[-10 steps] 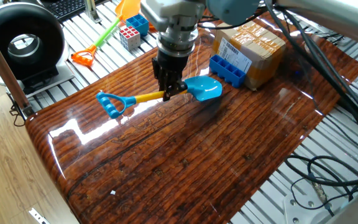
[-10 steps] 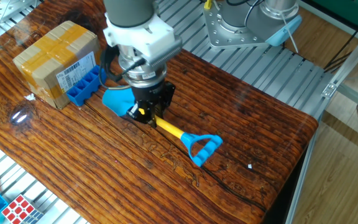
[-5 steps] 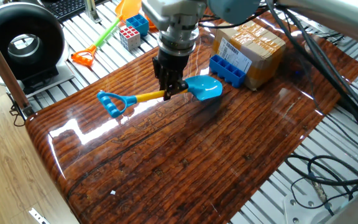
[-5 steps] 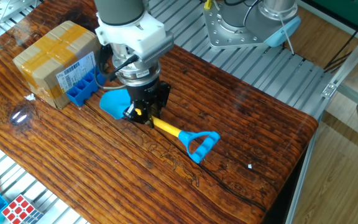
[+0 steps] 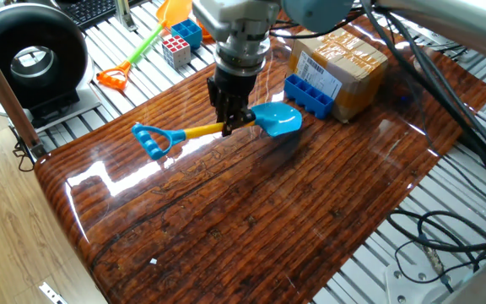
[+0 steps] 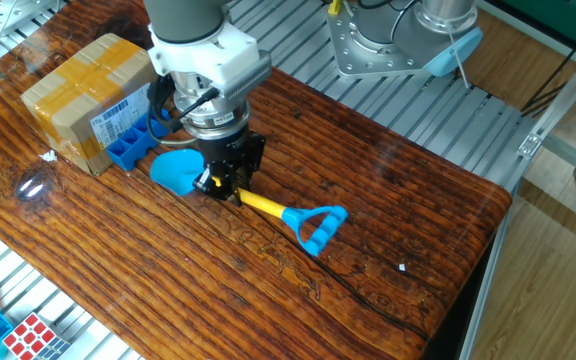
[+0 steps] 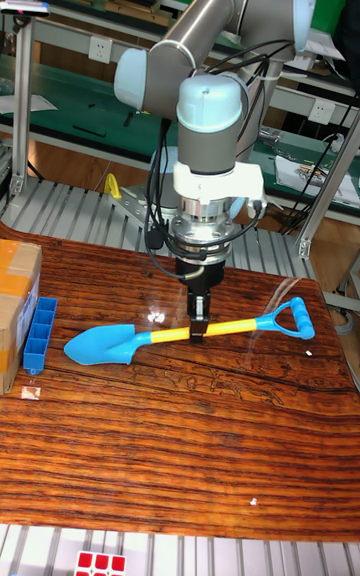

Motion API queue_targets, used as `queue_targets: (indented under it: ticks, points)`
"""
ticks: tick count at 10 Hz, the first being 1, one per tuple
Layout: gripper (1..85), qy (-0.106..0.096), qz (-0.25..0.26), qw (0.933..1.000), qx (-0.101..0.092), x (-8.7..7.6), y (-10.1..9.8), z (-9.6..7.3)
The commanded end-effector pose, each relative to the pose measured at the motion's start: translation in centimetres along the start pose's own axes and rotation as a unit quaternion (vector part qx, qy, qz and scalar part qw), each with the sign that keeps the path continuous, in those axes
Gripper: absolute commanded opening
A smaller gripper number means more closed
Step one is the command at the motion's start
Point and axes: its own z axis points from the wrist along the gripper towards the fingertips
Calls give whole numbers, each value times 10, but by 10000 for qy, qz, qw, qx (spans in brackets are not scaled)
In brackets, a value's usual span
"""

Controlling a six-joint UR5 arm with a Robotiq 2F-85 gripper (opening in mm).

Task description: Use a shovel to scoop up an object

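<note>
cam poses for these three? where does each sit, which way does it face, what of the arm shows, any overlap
One fixed view: high off one table corner; gripper, wrist, cables.
The other fixed view: high from the opposite side; gripper, wrist, arm base.
Tall fixed view: above table height, facing the arm head-on; whole arm.
All share the shovel, blue block and cardboard box.

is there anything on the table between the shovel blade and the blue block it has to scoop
Nothing visible. Only bare wood lies between the shovel blade and the blue block, which rests against the cardboard box. The gripper clamps the yellow shaft.
</note>
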Motion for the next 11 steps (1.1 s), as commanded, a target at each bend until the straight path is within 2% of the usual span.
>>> queue_targets:
  ticks: [1, 8, 11]
  points:
    - [10, -25, -4, 10000, 30, 4, -2, 1]
    - [10, -4, 102, 9999, 23, 5, -2, 2]
    - [10, 65, 320, 9995, -20, 9, 1, 2]
